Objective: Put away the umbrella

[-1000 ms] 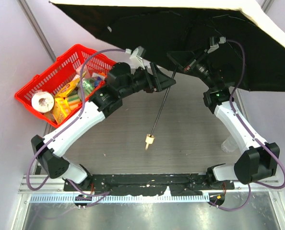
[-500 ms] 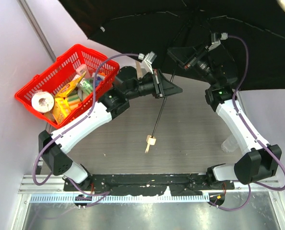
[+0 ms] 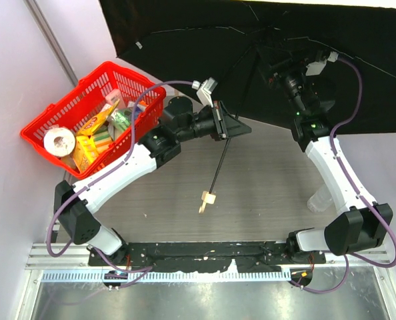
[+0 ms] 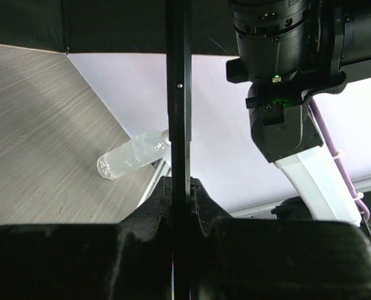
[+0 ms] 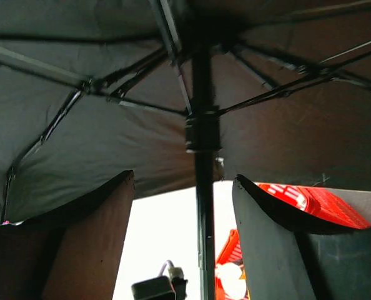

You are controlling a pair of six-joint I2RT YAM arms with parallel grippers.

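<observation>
Spreading umbrella [image 3: 185,40], top view: it is held open over the far edge of the surface [image 3: 271,180], with the dark underside of its canopy [image 3: 378,93] turned to the camera.
Shaft, top view: the shaft [image 3: 219,167] is slanted from the canopy toward the near edge. The tan handle [image 3: 208,197] is seen at its lower end, over the middle of the surface; whether the handle touches the surface cannot be told.
Left pincer, top view: the left pincer [image 3: 240,127] is pressed together on the shaft, just beside the canopy's rim.
Right pincer, top view: the right pincer [image 3: 276,63] is raised under the canopy toward the far right corner; its spread cannot be told against the dark fabric.
Red basket, top view: the red basket [image 3: 78,90] is set at the far left corner and is filled with packets.
Bottle, top view: a clear bottle [image 3: 316,200] is seen at the right edge.
Left wrist view: the shaft [image 4: 178,94] is pinched between the closed fingers [image 4: 201,194]. The bottle [image 4: 132,156] is seen lying on its side, and the right arm [image 4: 285,112] is seen beyond.
Right wrist view: the fingers [image 5: 92,237] are spread on either side of the shaft [image 5: 202,187], apart from it. Black ribs [image 5: 129,103] are fanned out above the runner [image 5: 202,131], and the red basket [image 5: 310,203] is glimpsed below the canopy.
</observation>
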